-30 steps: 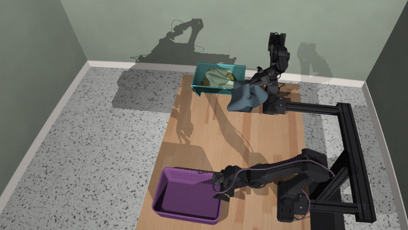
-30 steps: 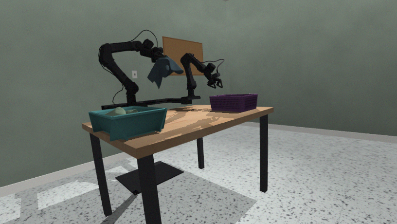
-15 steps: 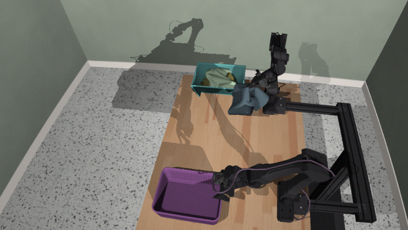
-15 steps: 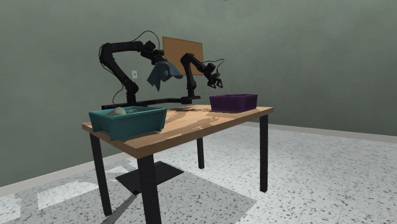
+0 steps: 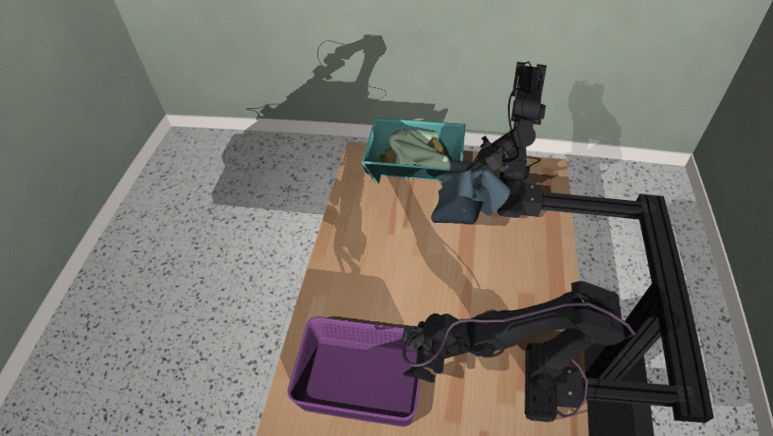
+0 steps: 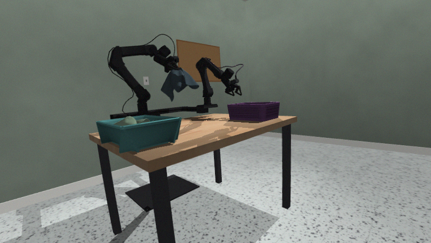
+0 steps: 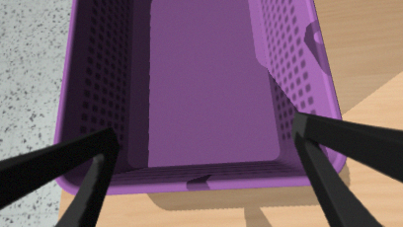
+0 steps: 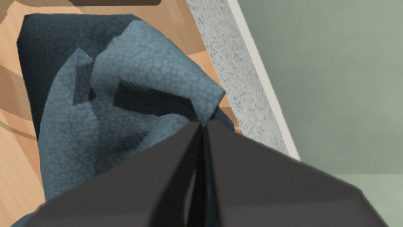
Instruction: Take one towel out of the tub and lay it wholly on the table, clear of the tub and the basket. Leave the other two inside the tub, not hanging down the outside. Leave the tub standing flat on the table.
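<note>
Towel (image 5: 459, 197) (image 6: 178, 81) (image 8: 74, 123) judged light, limp; pinched at one end by closed right claw (image 5: 473, 170) (image 6: 178, 68) (image 8: 205, 126), right of tub (image 5: 403, 170) (image 6: 150, 134). Hold suitable; sagging folds to be watched. Left claw (image 5: 412, 354) (image 6: 237, 94) (image 7: 206, 125) open.

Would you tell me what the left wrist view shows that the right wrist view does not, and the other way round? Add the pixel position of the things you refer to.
Only the left wrist view: the purple perforated plastic basket (image 5: 354, 414) (image 6: 253, 112) (image 7: 207, 186), between the spread fingers of the left gripper (image 5: 415, 357) (image 6: 236, 90) (image 7: 201, 130).

Only the right wrist view: the blue cloth towel (image 5: 459, 197) (image 6: 178, 81) (image 8: 69, 133), pinched in the closed right gripper (image 6: 178, 68) (image 8: 205, 126), and the green wall (image 5: 270, 21) (image 6: 347, 60) (image 8: 336, 74).

Both: part of the wooden table (image 5: 427, 276) (image 6: 205, 132) (image 7: 375, 30) (image 8: 10, 163) and the speckled floor (image 5: 162, 303) (image 6: 241, 180) (image 7: 30, 74) (image 8: 217, 44).
</note>
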Robot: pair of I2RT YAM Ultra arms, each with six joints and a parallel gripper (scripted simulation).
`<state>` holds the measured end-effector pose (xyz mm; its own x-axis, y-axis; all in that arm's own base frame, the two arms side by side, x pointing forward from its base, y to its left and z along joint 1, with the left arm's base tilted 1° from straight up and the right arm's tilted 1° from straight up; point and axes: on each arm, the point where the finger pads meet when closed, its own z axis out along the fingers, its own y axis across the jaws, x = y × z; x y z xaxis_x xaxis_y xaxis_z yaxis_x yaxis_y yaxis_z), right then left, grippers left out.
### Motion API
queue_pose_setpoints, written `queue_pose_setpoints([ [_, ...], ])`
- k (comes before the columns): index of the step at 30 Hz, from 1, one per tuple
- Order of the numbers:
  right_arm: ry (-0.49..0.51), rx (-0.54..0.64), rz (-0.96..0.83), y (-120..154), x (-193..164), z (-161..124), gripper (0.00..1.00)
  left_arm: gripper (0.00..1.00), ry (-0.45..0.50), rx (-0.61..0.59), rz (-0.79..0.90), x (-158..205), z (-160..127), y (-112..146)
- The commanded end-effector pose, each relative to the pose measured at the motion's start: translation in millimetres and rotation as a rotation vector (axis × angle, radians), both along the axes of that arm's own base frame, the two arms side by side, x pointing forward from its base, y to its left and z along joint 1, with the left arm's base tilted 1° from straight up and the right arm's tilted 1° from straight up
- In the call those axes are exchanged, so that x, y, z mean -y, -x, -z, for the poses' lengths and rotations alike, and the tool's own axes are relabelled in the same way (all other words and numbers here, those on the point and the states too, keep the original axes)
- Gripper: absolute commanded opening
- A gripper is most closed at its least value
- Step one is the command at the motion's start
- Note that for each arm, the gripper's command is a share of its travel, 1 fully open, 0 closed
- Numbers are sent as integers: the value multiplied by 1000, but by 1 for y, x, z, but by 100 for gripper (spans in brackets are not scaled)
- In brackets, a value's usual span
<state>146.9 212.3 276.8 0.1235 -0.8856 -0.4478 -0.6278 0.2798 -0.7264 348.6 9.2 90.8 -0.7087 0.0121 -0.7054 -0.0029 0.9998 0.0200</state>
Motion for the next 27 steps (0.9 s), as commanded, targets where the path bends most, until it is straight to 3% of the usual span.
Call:
queue_pose_setpoints([
  [1, -22, -33, 27, -3, -1, -1, 1, 100, 1, 16, 3, 1, -5, -3],
  [7, 26, -84, 35, -3, 2, 23, 1, 100, 1, 16, 3, 1, -5, -3],
  [14, -22, -115, 38, -3, -1, 17, 1, 100, 1, 16, 3, 1, -5, -3],
  [17, 40, -146, 45, -3, 1, 38, 1, 100, 1, 16, 3, 1, -5, -3],
  [20, -3, -156, 44, -3, 3, 35, 1, 100, 1, 16, 3, 1, -5, -3],
  [27, -3, -145, 51, -5, 5, 47, 1, 100, 1, 16, 3, 1, -5, -3],
])
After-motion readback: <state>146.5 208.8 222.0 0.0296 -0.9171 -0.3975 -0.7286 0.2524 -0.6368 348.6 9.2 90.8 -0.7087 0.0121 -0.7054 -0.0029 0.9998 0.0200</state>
